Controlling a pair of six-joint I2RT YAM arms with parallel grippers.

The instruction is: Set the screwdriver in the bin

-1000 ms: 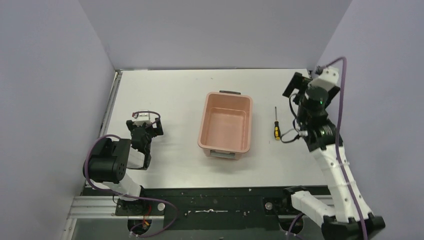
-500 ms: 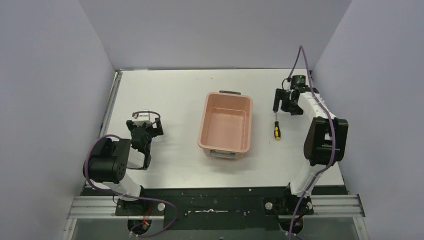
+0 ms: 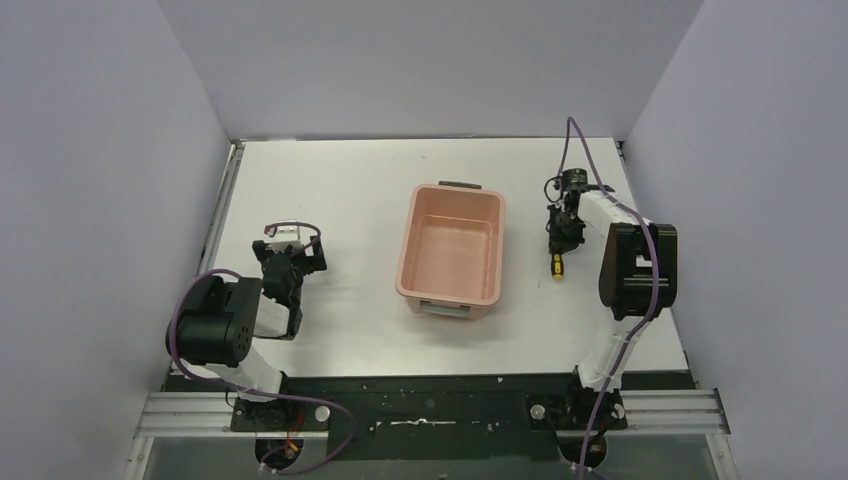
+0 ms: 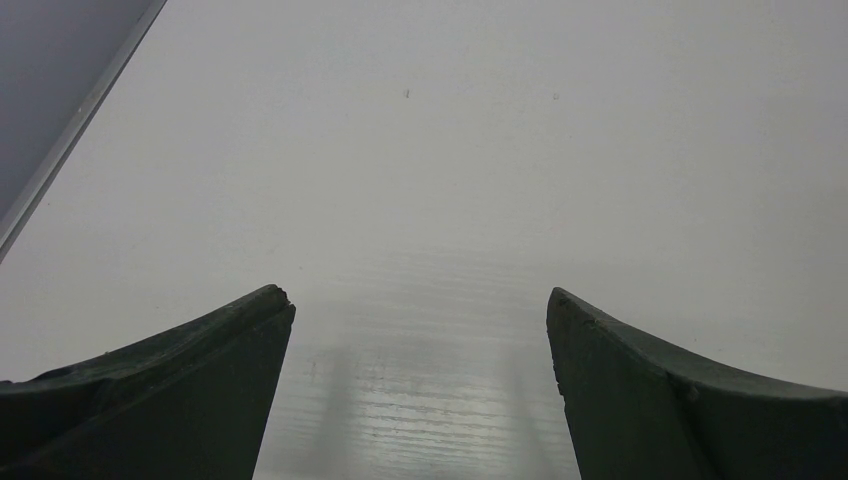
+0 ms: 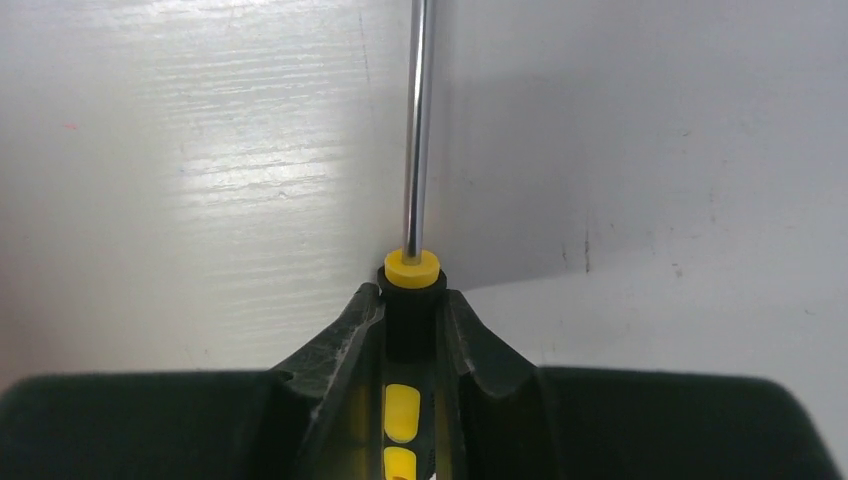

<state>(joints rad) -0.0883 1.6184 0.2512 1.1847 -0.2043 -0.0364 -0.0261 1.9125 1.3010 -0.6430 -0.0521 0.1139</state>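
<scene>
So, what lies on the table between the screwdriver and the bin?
Nothing lies there. In the top view, only a bare strip of white table separates the screwdriver from the right rim of the bin.

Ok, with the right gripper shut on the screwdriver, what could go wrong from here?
The right gripper pinches the screwdriver only at the handle's shaft end, so it may pivot or slip when lifted. The shaft sticks out ahead; carried low, it could clip the bin rim.

No text, label, brand, number or sign can be read anywhere in these views.
</scene>
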